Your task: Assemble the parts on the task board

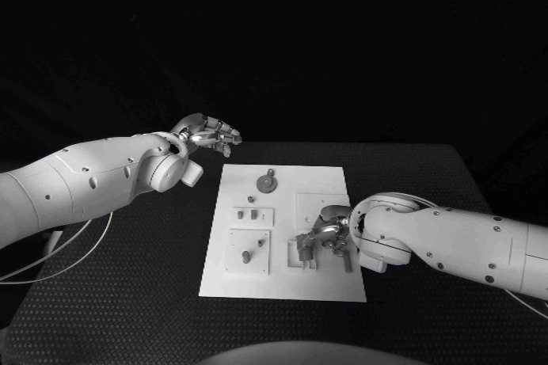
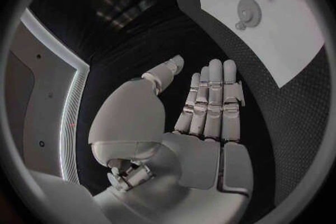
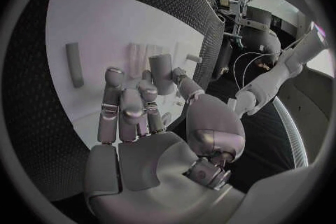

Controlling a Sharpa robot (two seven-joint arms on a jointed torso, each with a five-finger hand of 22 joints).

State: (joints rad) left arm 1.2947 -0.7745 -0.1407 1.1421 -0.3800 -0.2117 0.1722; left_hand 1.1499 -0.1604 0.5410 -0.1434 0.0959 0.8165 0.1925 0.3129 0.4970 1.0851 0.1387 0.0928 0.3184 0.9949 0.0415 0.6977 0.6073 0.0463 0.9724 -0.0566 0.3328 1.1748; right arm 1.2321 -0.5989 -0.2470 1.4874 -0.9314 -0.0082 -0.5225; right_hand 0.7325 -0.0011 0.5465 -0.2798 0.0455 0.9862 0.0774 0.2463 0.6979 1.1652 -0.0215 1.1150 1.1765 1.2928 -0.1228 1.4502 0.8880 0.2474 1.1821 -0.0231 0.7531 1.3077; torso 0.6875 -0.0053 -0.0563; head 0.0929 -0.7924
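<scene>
Left hand empty: right hand (image 1: 328, 237) holding a part over task board (image 1: 331, 290)

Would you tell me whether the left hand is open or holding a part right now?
Open. The left hand holds its fingers out straight with nothing in the palm, off the task board past its far left corner.

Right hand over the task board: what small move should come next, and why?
Probably lower the right hand a little and open its fingers to release the part between them. It hovers over the task board near edge, seemingly holding a part, while the left hand waits off the board.
</scene>
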